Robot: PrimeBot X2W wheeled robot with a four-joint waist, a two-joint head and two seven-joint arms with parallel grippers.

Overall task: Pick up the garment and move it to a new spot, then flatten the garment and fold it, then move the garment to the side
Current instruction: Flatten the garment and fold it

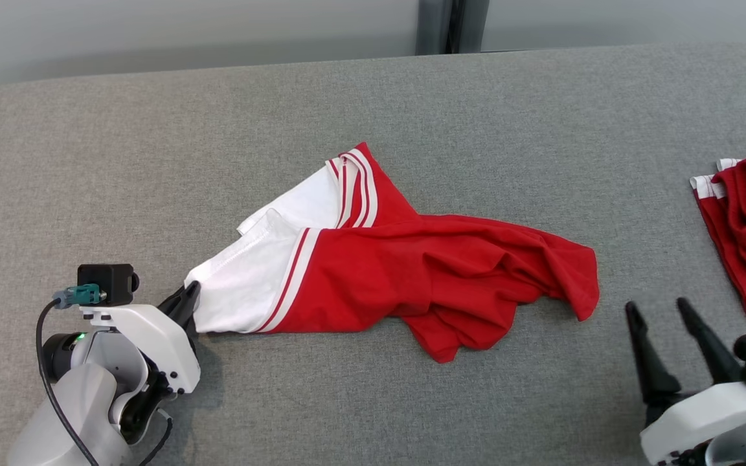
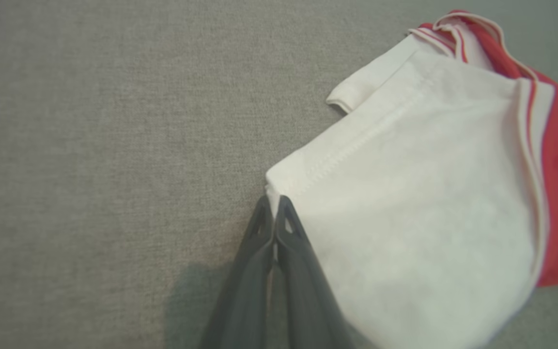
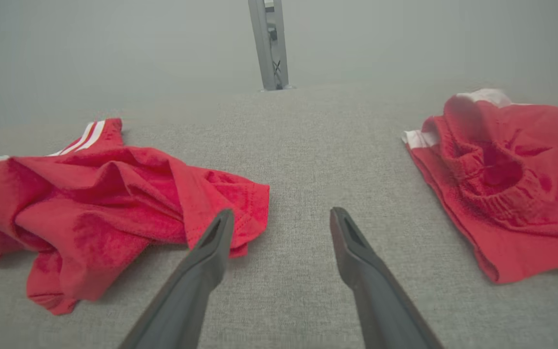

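Left pincer [image 2: 274, 202] is pinched tight on the garment [image 2: 405, 203] at its white corner, right pincer [image 1: 657, 304] sits wide open, fingers pointing forward.

No text, label, brand, number or sign can be read on anything here.

Long dark tapered fingers [image 1: 648, 362] are set in glossy white housings [image 1: 153, 336]. Behind the left gripper [image 1: 190, 292]'s jaws, a black camera block [image 1: 106, 283], teal connector [image 1: 81, 295] and black cable [image 1: 54, 388] are fitted.
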